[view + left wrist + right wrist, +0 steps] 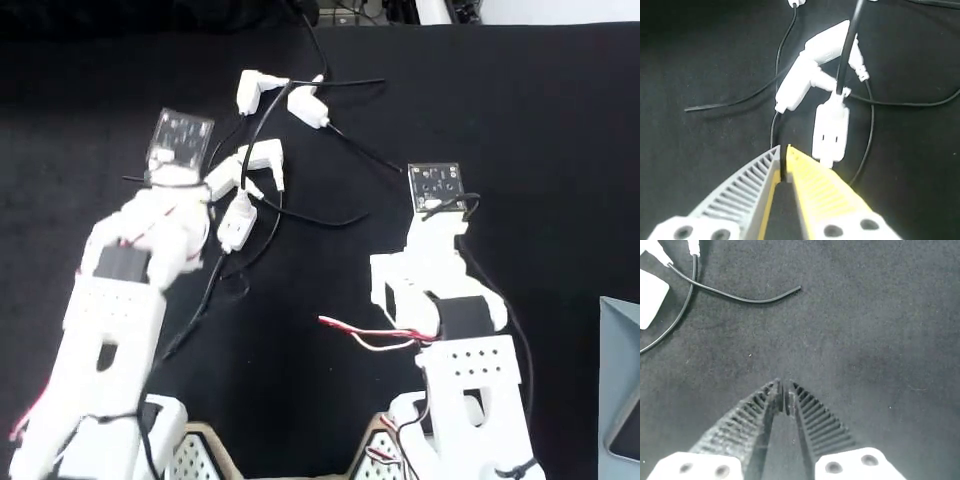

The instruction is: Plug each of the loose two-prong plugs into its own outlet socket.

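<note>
Several white plugs and outlet pieces on black cables lie on the black table. In the left wrist view an outlet block (831, 132) with two slots lies beside an elongated plug (792, 90), and another white piece (829, 42) lies beyond them. My left gripper (783, 150) is shut, its tips well above the black cable (773, 130) that trails from the plug. From above, the outlet block (237, 222) lies by the left arm, and two more plugs (258, 90) (308, 108) lie farther back. My right gripper (784, 390) is shut over bare cloth.
A loose cable end (799, 288) and a white piece (650, 297) lie ahead of the right gripper. Cables loop around the plug cluster (300, 215). A grey box (622, 380) stands at the table's right edge. Red and white wires (360, 335) hang between the arms.
</note>
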You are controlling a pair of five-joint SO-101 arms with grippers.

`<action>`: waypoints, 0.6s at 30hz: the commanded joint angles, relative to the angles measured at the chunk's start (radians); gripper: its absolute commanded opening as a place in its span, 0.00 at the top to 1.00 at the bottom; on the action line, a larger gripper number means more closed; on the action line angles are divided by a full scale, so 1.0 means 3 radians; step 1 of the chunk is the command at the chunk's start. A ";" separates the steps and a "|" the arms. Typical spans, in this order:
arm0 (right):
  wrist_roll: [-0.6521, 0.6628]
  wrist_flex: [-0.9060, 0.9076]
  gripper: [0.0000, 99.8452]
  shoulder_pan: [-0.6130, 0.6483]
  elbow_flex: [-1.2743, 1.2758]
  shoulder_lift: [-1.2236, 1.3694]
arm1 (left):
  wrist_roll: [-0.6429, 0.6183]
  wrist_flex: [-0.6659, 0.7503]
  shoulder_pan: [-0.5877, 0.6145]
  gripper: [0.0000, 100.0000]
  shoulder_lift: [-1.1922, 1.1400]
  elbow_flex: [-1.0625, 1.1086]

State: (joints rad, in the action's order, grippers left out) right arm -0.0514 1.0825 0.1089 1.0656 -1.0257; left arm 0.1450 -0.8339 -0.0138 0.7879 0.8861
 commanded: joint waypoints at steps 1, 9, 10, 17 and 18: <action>-0.0031 -0.0046 0.99 -0.0041 0.0095 -0.0330 | -0.0215 0.0102 0.0156 0.97 0.0552 0.0345; -0.0010 -0.0343 0.99 -0.0026 0.1046 -0.1685 | -0.0297 0.0399 0.0299 0.97 0.1642 0.1358; -0.0005 -0.0343 0.99 -0.0026 0.1143 -0.1849 | -0.0292 0.0389 0.0299 0.97 0.1770 0.1450; 0.0000 -0.0322 0.99 -0.0026 0.1777 -0.2785 | -0.0286 0.0373 0.0299 0.97 0.2608 0.2053; 0.0000 -0.0322 0.99 -0.0026 0.1859 -0.2862 | -0.0286 0.0373 0.0299 0.97 0.2731 0.2151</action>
State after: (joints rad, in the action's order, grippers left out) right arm -0.0514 0.9981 0.1089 1.5796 -1.7944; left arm 0.0621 -0.7342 0.0690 1.5136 1.4860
